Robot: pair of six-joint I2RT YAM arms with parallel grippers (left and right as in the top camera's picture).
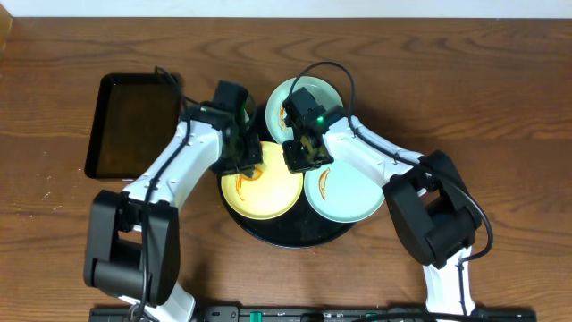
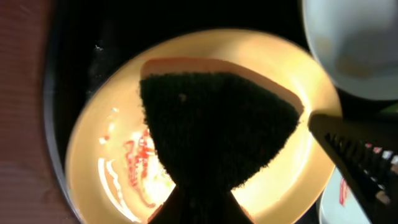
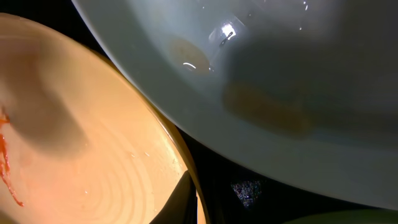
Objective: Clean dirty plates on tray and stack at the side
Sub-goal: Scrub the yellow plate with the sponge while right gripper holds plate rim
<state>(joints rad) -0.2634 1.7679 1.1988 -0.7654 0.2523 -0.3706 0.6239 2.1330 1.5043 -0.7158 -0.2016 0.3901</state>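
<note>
The round black tray (image 1: 295, 234) holds three plates: a pale yellow plate (image 1: 268, 192) at front left, a mint-blue plate (image 1: 332, 94) at the back and another mint-blue plate (image 1: 353, 197) at front right. All three show orange smears. My left gripper (image 1: 243, 165) is shut on a dark sponge (image 2: 211, 124) with an orange backing, held over the yellow plate (image 2: 298, 168) beside its smear (image 2: 134, 168). My right gripper (image 1: 302, 156) is closed on the yellow plate's rim (image 3: 180, 155), one finger (image 3: 186, 199) inside the rim.
A smaller rectangular black tray (image 1: 134, 125) lies on the wooden table (image 1: 500, 89) to the left of the round tray. The two grippers are close together over the tray's middle. The back mint-blue plate (image 3: 280, 81) fills the top of the right wrist view.
</note>
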